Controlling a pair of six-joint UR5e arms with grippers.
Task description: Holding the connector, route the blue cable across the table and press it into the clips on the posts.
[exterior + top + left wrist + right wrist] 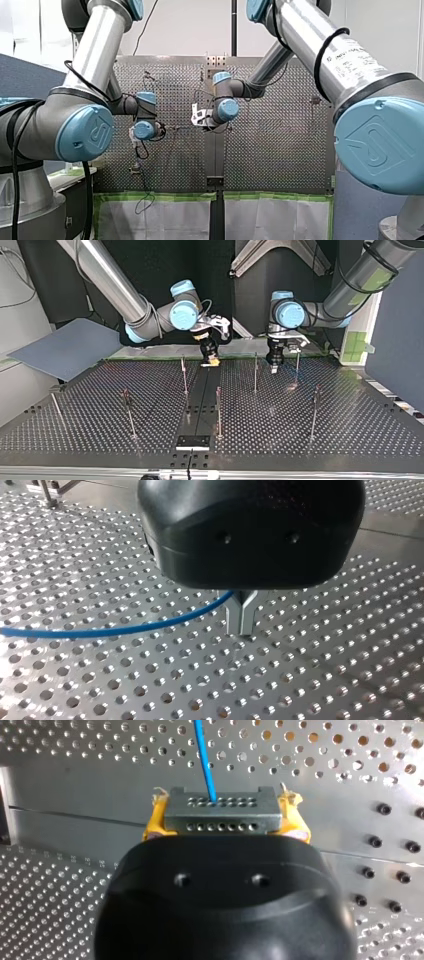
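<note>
my right claw (225, 820): in the right wrist view its yellow pads (154, 822) are clamped on either side of the connector (220, 807).
connector: a grey block with two rows of small holes, held flat between the pads well above the counter (325, 780).
blue cable (204, 755): in this view it leaves the connector's upper face and runs straight away from the claw over the perforated plate.
my left claw (242, 622): the left wrist view shows its metal fingers (234, 617) pressed together at the tips, just above the counter.
cable at the left claw: it enters the fork between the fingers, just under the black housing. From there it sweeps away to one side in a shallow curve close to the holes.
top view only: both claws are at the far side of the counter, near each other but apart. My right claw is over the dark centre strip (200, 400). My left claw is between two thin posts (255, 372). More posts stand nearer the camera. The cable is too fine to trace here.
front view only: the elbows fill the sides and the wrists are apart, the right one near mid-counter and the left one over the left half. The fingers are too small to read.
</note>
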